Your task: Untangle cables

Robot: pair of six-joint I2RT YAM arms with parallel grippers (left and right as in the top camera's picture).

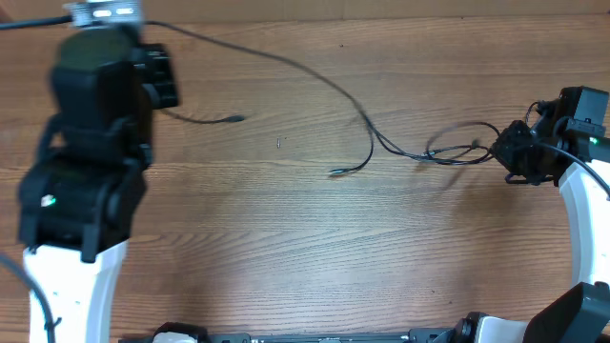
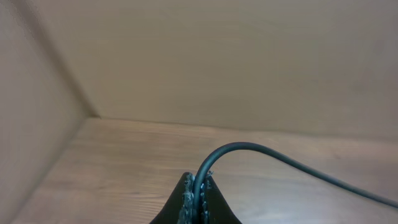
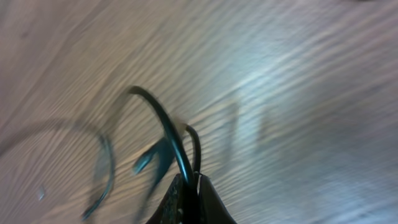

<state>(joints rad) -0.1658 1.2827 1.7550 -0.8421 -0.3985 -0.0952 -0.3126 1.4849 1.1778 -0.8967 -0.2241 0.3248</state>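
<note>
Left gripper (image 2: 196, 198) clenched on one of the thin black flexible cables (image 2: 249, 145) | right gripper (image 3: 189, 190) seemingly pinching another, view blurred | cables trail across brown wooden table (image 1: 286, 248)

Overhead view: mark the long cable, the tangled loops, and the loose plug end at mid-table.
long cable (image 1: 286, 60), overhead, on its mid-span.
tangled loops (image 1: 434, 153), overhead, on the crossing at their left end.
loose plug end (image 1: 335, 172), overhead, on the plug tip.

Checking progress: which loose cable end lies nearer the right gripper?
The central end, mid-table below the cable bend; the other end lies far left, beside the left arm.
</note>
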